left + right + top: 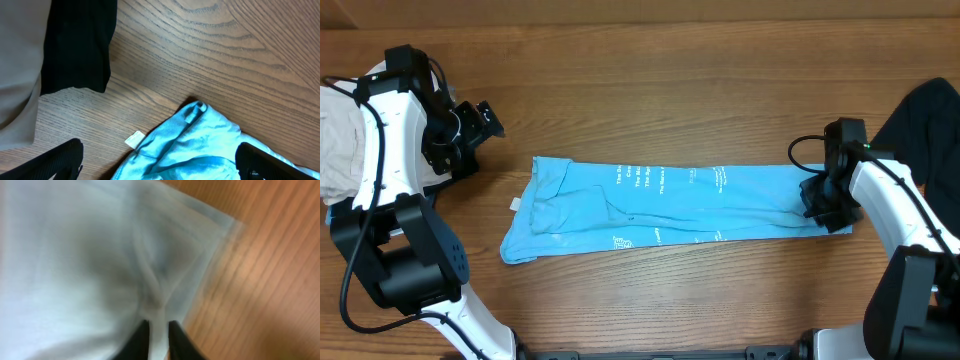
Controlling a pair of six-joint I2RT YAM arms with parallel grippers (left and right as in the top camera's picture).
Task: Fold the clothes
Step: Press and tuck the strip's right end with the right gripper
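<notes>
The sky-blue T-shirt (pixel 670 205) lies on the wooden table as a long strip running left to right, with small white print on it. Its left end, with a white tag (pixel 134 140), also shows in the left wrist view (pixel 200 140). My left gripper (pixel 480 125) is open and empty, up and to the left of the shirt's left end; its fingers (pixel 160 165) are spread wide. My right gripper (pixel 823 205) sits at the shirt's right end. In the right wrist view its fingers (pixel 159 332) are pinched on a ridge of the pale blue cloth (pixel 75 255).
A cream-beige garment (pixel 335 130) lies at the left table edge and also shows in the left wrist view (pixel 17 75), next to a black shape (pixel 77 45). A plain black garment (pixel 925 115) lies at the far right. Bare wood surrounds the shirt.
</notes>
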